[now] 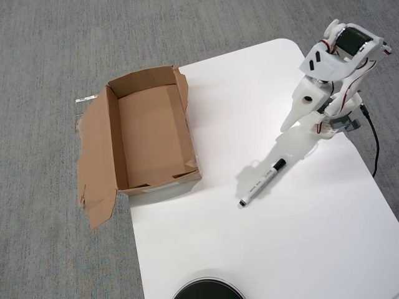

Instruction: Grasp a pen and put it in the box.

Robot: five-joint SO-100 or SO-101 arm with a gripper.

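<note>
Overhead view: the white arm sits at the upper right of the white tabletop (pixel 262 237), folded over itself, w/ the hand (pixel 288 126) hanging off its lower left end and pointing down-left across the surface. Only one long white tapered finger shows clearly from this angle, so I can't tell whether the hand is wide or narrow; it holds nothing that shows. The pen (pixel 262 182) lies flat on the tabletop below and a bit left of the hand, near it but apart from it, w/ bare white surface between the fingertip and the black cap. The pen runs diagonally: cap end up-right, closest to the hand, and the tip end down-left, farthest from it (small dark print runs along the white barrel, too small to read). The box (pixel 154 134) is well off to the hand's left, past a wide bare stretch, open side up, inside plain brown and holding nothing. It sits at the tabletop's left edge, partly over the grey carpet (pixel 50 50), w/ a torn flap spread flat on its far side from the hand. A black cable (pixel 373 140) trails down from the arm's base, on the hand's right. A dark round object (pixel 207 290), cut off by the frame, sits at the bottom edge, well below the hand.
</note>
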